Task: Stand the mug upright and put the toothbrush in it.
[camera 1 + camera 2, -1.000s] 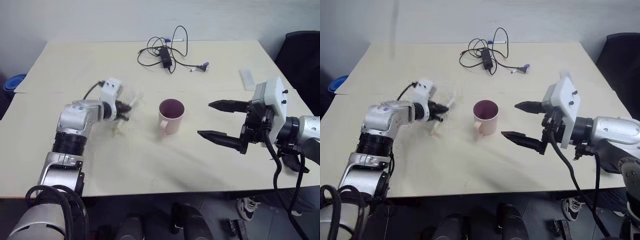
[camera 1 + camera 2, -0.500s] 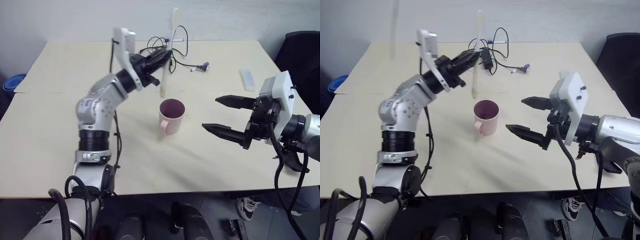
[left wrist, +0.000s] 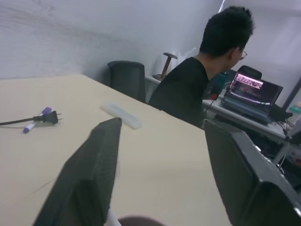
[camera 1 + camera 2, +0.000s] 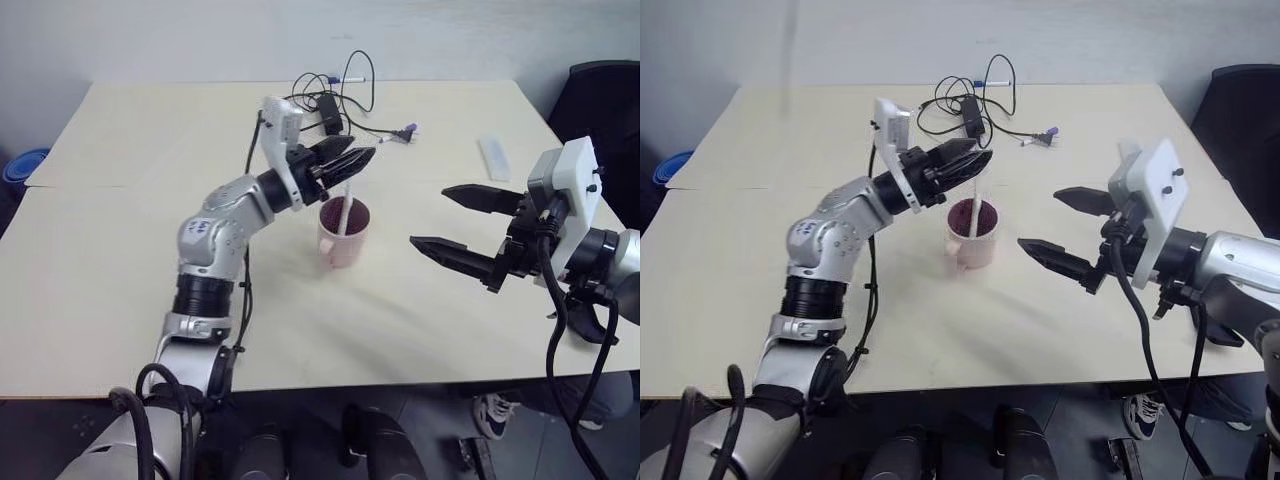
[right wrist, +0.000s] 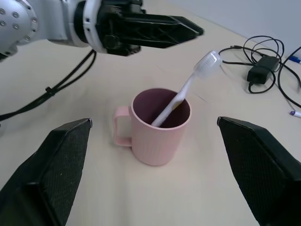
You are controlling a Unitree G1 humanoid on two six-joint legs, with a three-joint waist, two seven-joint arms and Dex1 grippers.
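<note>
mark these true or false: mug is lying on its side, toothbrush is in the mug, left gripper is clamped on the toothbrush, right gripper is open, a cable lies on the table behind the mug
1. The mug lies on its side. False: it stands upright on the table.
2. The toothbrush is in the mug. True; it leans on the rim.
3. The left gripper is clamped on the toothbrush. False: its fingers are apart, just above the brush.
4. The right gripper is open. True, and it holds nothing.
5. A black cable lies on the table behind the mug. True.
</note>
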